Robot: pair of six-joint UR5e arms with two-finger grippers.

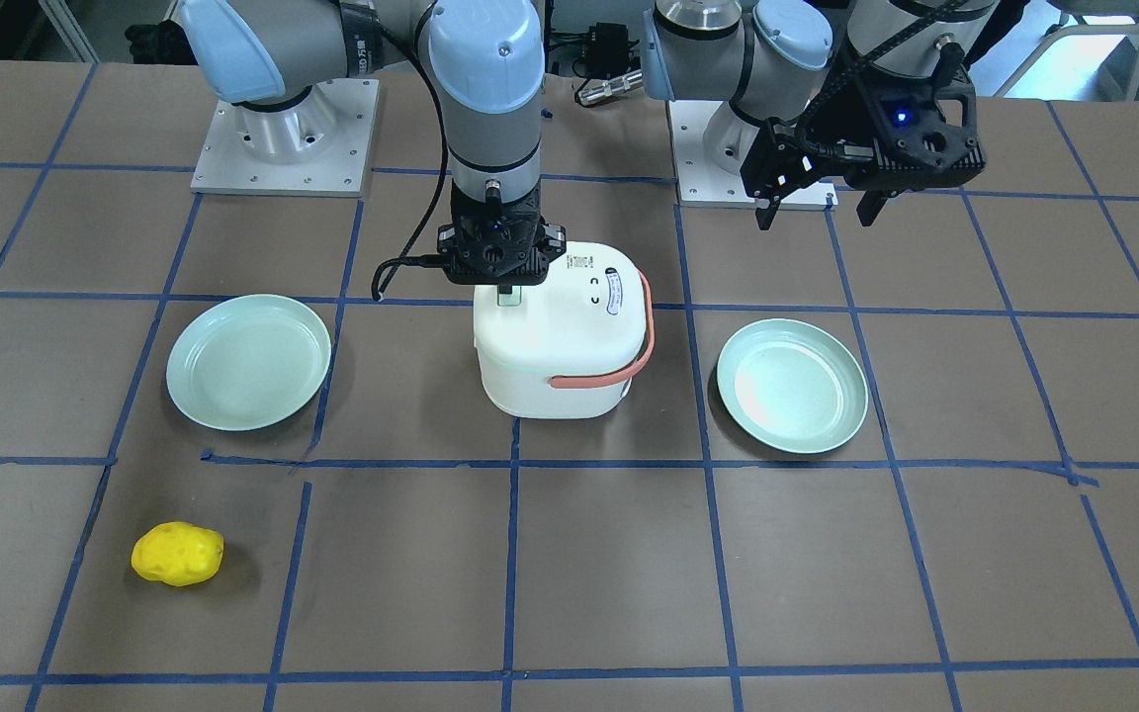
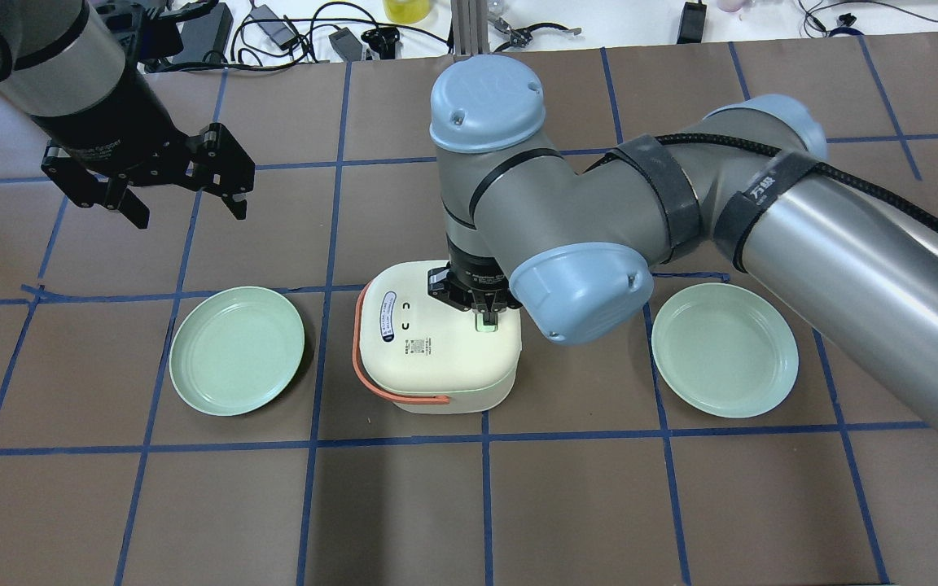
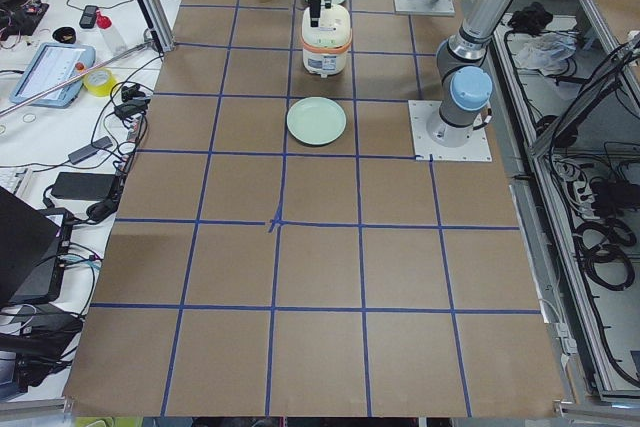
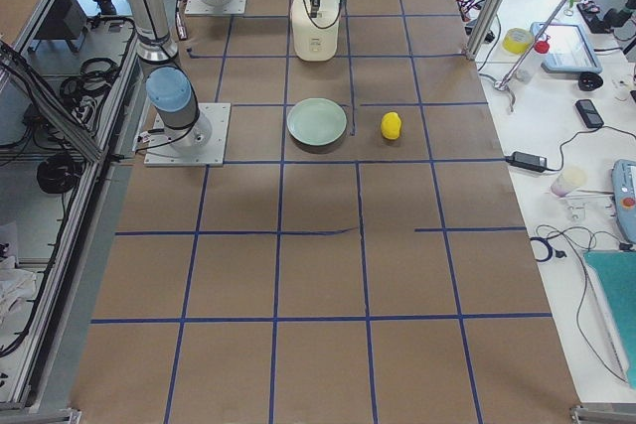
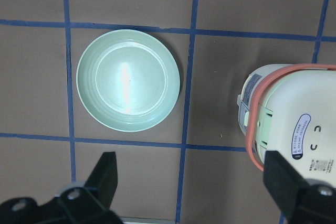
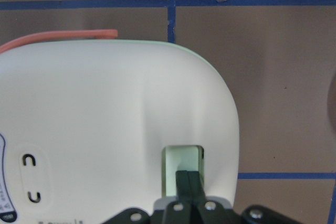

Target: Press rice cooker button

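A white rice cooker [image 1: 562,341] with a salmon-pink handle stands at the table's middle, also seen from above [image 2: 428,358]. Its pale green button [image 6: 182,161] sits in a recess on the lid. My right gripper [image 6: 189,182] is shut, pointing straight down, with its fingertips pressed into the button recess; it shows too in the front view [image 1: 506,294] and the overhead view [image 2: 485,319]. My left gripper [image 2: 186,203] is open and empty, hovering well off to the cooker's side above the table, and shows in the front view [image 1: 819,210].
Two pale green plates lie on either side of the cooker [image 2: 237,350] [image 2: 724,350]. A yellow potato-like object [image 1: 177,554] lies near the operators' edge. Blue tape lines grid the brown table. Cables and gadgets lie beyond the far edge.
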